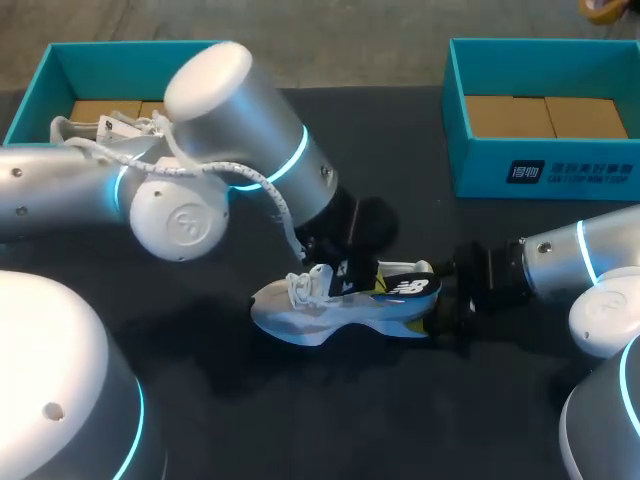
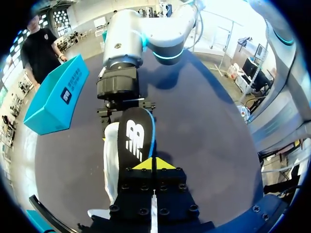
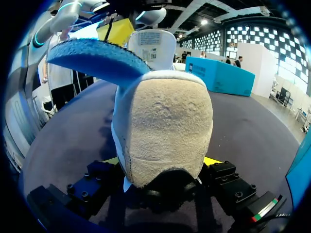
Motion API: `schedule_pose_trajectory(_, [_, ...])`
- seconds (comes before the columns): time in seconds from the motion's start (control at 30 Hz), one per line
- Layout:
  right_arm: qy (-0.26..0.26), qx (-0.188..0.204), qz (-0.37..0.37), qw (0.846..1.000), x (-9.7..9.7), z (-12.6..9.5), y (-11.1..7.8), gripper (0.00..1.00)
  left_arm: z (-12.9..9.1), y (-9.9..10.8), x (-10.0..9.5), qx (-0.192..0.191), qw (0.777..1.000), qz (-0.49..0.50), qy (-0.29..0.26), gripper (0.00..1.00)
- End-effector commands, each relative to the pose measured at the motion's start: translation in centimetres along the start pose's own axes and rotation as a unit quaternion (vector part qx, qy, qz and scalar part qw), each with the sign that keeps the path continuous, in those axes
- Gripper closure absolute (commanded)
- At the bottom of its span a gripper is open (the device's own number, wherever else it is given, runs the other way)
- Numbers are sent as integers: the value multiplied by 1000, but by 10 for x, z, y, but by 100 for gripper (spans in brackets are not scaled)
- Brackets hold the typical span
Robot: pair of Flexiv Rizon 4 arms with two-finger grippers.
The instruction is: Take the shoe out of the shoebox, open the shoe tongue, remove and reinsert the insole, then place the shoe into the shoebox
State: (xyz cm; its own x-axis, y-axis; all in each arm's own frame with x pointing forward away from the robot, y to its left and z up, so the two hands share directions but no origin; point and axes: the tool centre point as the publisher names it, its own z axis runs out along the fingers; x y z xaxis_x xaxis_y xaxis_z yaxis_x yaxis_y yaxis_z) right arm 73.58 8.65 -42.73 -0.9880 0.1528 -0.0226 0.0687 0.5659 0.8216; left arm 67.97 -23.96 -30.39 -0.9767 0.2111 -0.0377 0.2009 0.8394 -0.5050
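Near the middle of the dark table (image 1: 300, 420) sits the white shoe (image 1: 320, 315), toe towards the left arm's side and heel towards the right arm's side, with its white laces (image 1: 300, 288) loose over the front.

The right hand (image 1: 440, 305) is closed around the heel. In its own wrist view the pale suede heel of the shoe (image 3: 165, 126) fills the space between the right hand's (image 3: 163, 162) two fingers, and a yellow tip presses in from each side.

The left hand (image 1: 340, 268) comes down over the shoe's opening and presses on the top of the insole (image 1: 405, 285). In the left wrist view the left hand's (image 2: 153, 164) yellow tips are closed together on the black, logo-marked insole (image 2: 135, 138). The insole runs away from the left hand above the shoe's white side (image 2: 111, 165), towards the right hand (image 2: 124, 108).

From the right wrist, the insole's blue underside (image 3: 92, 58) stands raised over the heel, with the left hand (image 3: 115, 30) at its far end. The tongue (image 3: 151, 48) is upright beside it.

At the table's far edge stand two teal boxes. The right shoebox (image 1: 520, 175) shows its bare cardboard floor. The left shoebox (image 1: 40, 85), partly hidden by the left arm, holds a second shoe (image 1: 110, 130).
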Motion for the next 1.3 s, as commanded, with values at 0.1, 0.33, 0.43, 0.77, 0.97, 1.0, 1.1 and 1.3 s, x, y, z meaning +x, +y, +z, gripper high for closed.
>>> schedule_pose_trajectory(0.1, [-1, 3, 0, 1000, 0, 0, 1, 100, -26, 8, 15, 9, 1000, 5, -8, 100])
schedule_pose_trajectory(0.33, [-1, 3, 0, 1000, 0, 0, 1, 100, -29, 9, 22, 1, 1000, 22, -17, 100])
schedule_pose_trajectory(0.43, [-1, 3, 0, 1000, 0, 0, 1, 100, -28, 9, 24, 0, 999, 27, -24, 82])
schedule_pose_trajectory(0.77, [-1, 3, 0, 1000, 0, 0, 1, 100, -9, 7, 25, -22, 996, 46, -75, 36])
schedule_pose_trajectory(0.97, [-1, 3, 0, 1000, 0, 0, 1, 100, 5, 6, 17, -32, 993, 41, -102, 51])
schedule_pose_trajectory(1.0, [-1, 3, 0, 1000, 0, 0, 1, 100, 7, 6, 16, -33, 993, 41, -104, 52])
schedule_pose_trajectory(1.1, [-1, 3, 0, 1000, 0, 0, 1, 100, 13, 5, 12, -33, 992, 42, -114, 51])
schedule_pose_trajectory(1.3, [-1, 3, 0, 1000, 0, 0, 1, 100, 20, 5, 5, -28, 992, 40, -119, 53])
